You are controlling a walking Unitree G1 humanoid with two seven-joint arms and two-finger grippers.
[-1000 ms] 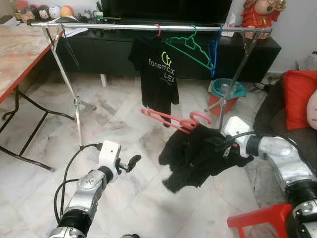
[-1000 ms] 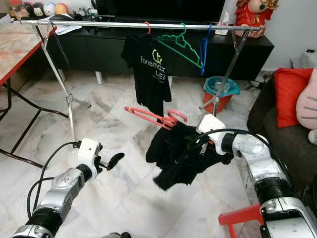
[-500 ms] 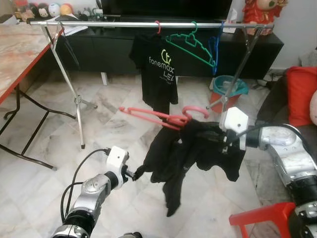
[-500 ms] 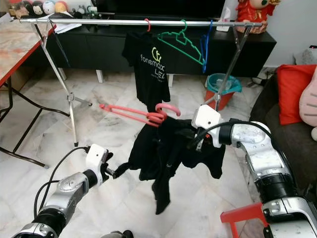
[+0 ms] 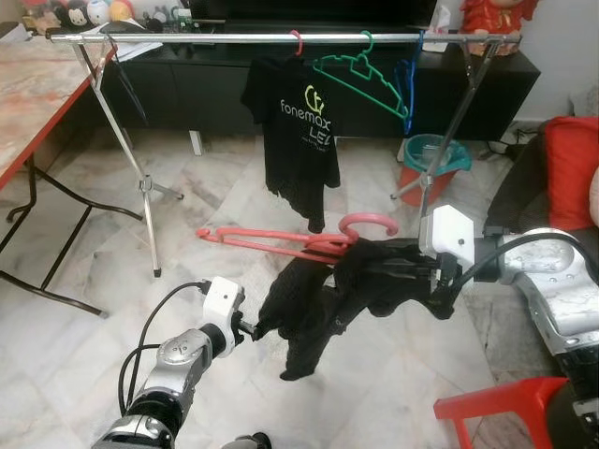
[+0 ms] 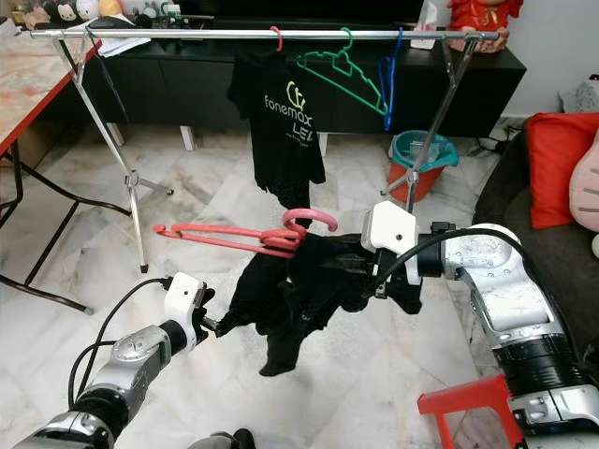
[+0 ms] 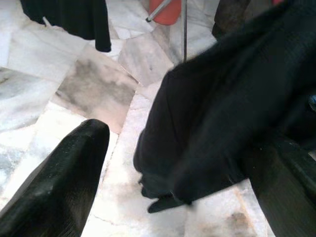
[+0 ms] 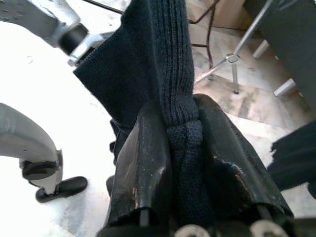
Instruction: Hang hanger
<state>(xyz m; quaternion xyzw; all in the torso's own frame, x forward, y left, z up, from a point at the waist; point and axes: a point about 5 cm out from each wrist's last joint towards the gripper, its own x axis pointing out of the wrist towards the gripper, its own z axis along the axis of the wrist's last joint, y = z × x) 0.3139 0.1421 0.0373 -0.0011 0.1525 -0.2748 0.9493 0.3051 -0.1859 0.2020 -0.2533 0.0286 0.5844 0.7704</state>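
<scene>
Right wrist view — right tool (image 8: 183,143) clamped on black garment (image 5: 328,299) | left tool (image 5: 255,329) apart — garment's edge between fingers

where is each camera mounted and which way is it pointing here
Left eye view: on the head, facing forward and down at the clothes rail and marble floor; both silver arms show.
Right eye view: the head's other eye, same scene; right gripper holds the black garment on the pink hanger.
Left wrist view: looks along the left gripper at the garment's edge.
Right wrist view: looks along the right gripper's fingers clamping knit fabric; the left arm shows beyond.
Shared: all four see the black garment.
</scene>
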